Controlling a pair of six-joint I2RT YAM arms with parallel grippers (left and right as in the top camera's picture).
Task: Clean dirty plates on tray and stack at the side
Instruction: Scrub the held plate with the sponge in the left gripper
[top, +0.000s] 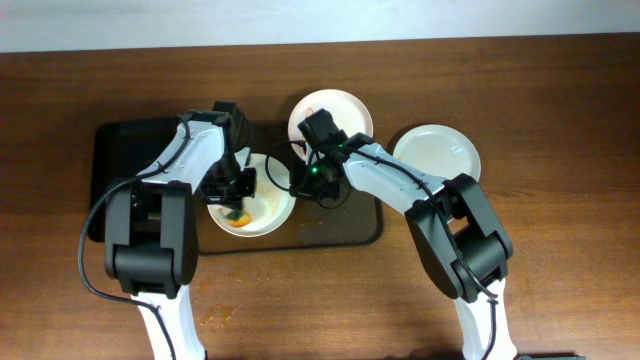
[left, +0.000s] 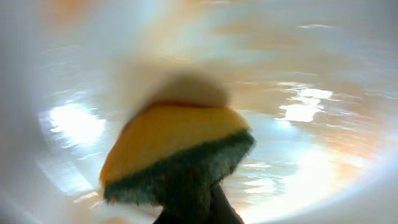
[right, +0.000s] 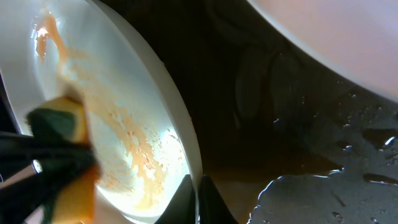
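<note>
A white plate (top: 270, 212) smeared with orange sauce lies on the black tray (top: 130, 150). My left gripper (top: 235, 188) is shut on a yellow sponge with a green scouring side (left: 177, 143) and presses it onto the plate's inside (left: 323, 93). My right gripper (top: 305, 180) is shut on the plate's right rim; its two fingers (right: 198, 199) pinch the rim. The right wrist view shows the orange smears on the plate (right: 124, 124) and the sponge (right: 65, 124) at the left. A second white plate (top: 330, 112) sits at the tray's back edge.
A clean white plate (top: 435, 155) lies on the wooden table to the right of the tray. The tray floor (right: 280, 124) is wet, with a puddle (right: 323, 199) near the right gripper. The second plate's rim (right: 348, 43) hangs close above.
</note>
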